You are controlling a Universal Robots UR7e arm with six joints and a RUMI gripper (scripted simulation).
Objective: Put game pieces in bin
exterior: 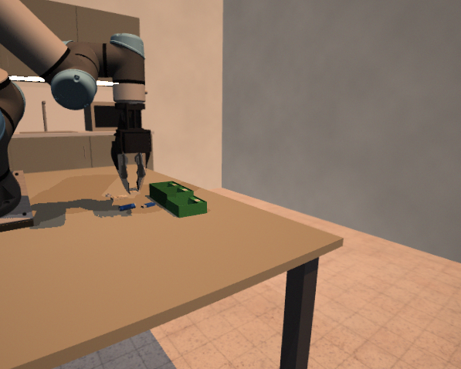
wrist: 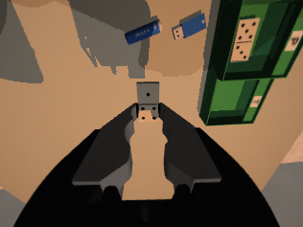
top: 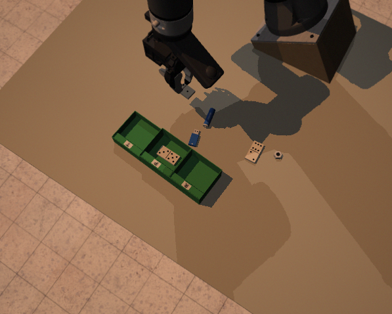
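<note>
My gripper (top: 183, 88) (exterior: 133, 189) (wrist: 148, 103) is shut on a domino (top: 188, 92) (wrist: 148, 94), held by one end a little above the table. Its outer half with one dot sticks out past the fingertips. The bin marked P (top: 163, 169) (wrist: 268, 42) is the middle compartment of an upright green three-part tray. A domino (top: 168, 154) (wrist: 245, 39) lies flat in it. Another domino (top: 255, 152) lies on the table, right of the tray in the top view.
A blue battery (top: 209, 117) (exterior: 127, 207) (wrist: 143, 33) and a blue USB stick (top: 194, 138) (exterior: 148, 204) (wrist: 193, 25) lie between the arm's base and the tray. A hex nut (top: 278, 154) lies beside the domino on the table. The tray's two outer compartments are empty.
</note>
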